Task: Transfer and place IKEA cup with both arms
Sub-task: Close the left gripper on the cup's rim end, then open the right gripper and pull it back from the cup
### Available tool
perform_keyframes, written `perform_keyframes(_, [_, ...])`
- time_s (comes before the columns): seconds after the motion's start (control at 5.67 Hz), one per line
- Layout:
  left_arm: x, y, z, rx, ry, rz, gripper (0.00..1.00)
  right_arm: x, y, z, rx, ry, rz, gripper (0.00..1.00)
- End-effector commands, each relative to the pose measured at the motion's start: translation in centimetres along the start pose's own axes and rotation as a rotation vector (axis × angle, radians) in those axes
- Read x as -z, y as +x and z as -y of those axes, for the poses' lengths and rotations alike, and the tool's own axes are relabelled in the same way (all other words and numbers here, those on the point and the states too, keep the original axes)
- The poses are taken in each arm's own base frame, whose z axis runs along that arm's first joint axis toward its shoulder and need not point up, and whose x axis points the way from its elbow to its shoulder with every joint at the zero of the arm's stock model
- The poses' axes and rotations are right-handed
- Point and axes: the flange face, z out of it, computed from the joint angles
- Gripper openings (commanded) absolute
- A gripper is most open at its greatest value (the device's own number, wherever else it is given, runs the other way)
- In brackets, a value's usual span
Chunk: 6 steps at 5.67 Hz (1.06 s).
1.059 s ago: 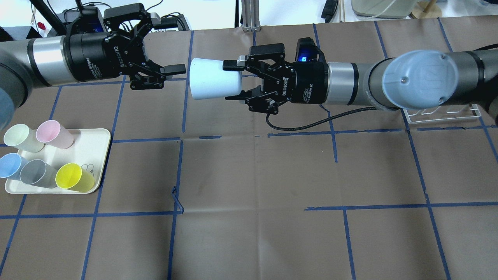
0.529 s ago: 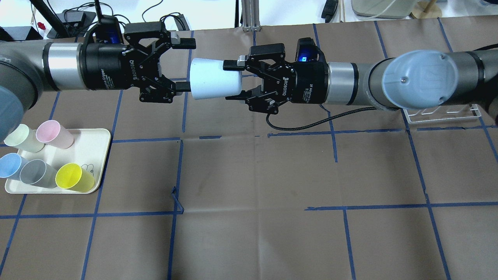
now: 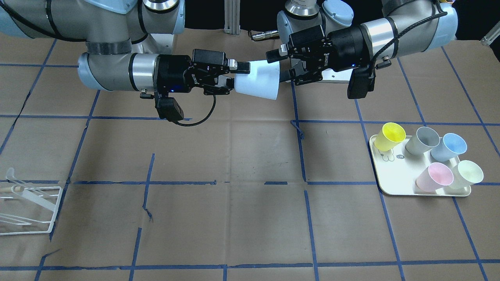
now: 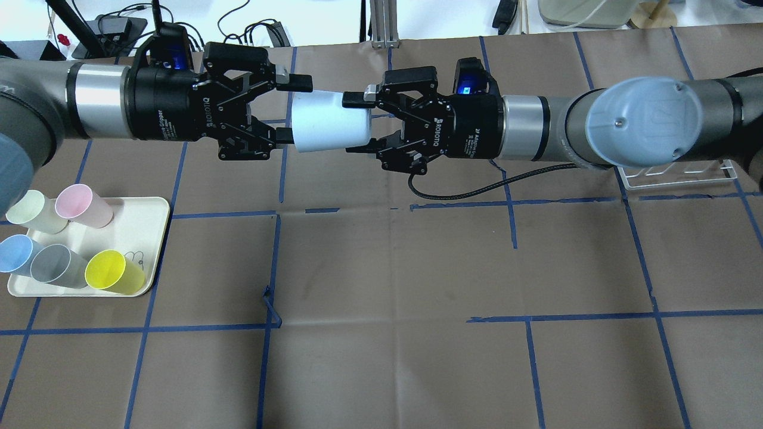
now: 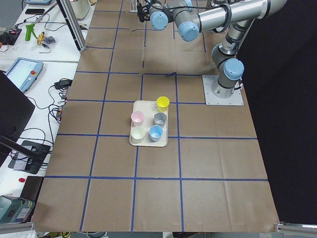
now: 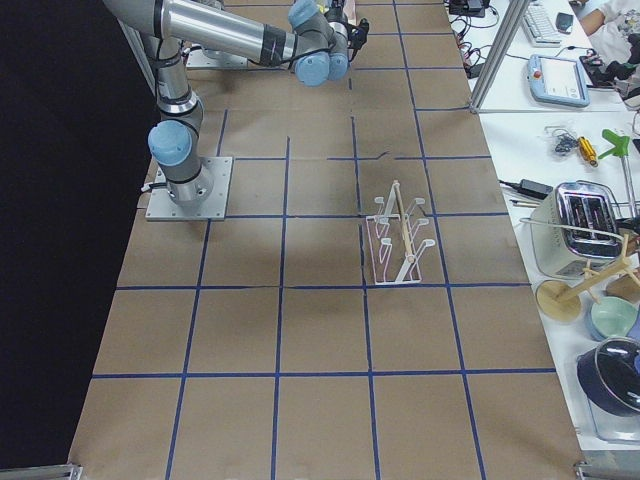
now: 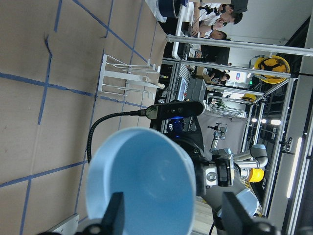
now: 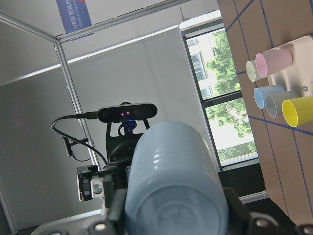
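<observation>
IKEA cup (image 4: 325, 122): pale blue, horizontal, in the air above the worktop (image 4: 387, 268), well apart from the tray (image 4: 140, 223). Right arm (image 4: 524, 128): jaws clamped on its base end. Left arm (image 4: 95, 107): jaws wide, straddling its rim.

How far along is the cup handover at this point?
Done: the IKEA cup is off the table, held sideways in mid-air by the right tool at its narrow end. In hand: the open left tool is at the cup's rim, not yet closed. Left: the left grip, the right's release, and placing.
</observation>
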Motion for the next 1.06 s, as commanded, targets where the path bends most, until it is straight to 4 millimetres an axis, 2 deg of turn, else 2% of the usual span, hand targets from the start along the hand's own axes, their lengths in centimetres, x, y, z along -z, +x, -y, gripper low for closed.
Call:
perform_keyframes(0.0, [0.1, -0.1, 0.2, -0.004, 0.001, 0.017, 0.06, 0.0, 0.0, 0.0, 0.0, -0.001, -0.001, 0.51])
perform_keyframes(0.18, [0.2, 0.3, 0.2, -0.019, 0.005, 0.013, 0.04, 0.0, 0.0, 0.0, 0.0, -0.001, -0.001, 0.52])
perform_keyframes(0.35, [0.4, 1.0, 0.0, -0.018, 0.012, -0.001, 0.01, 0.3, 0.0, 0.2, -0.007, 0.006, 0.002, 0.9])
perform_keyframes(0.53, [0.5, 1.2, 0.0, -0.021, 0.016, -0.003, 0.02, 0.6, -0.3, 0.4, -0.012, 0.005, -0.005, 1.0])
perform_keyframes(0.71, [0.7, 1.2, 0.1, -0.02, 0.019, -0.002, 0.0, 0.8, -0.5, 0.6, -0.013, 0.012, -0.001, 1.0])
perform_keyframes(0.88, [0.7, 1.3, 0.0, -0.021, 0.02, -0.001, 0.0, 2.0, -1.0, 1.2, 0.003, 0.03, -0.002, 1.0])
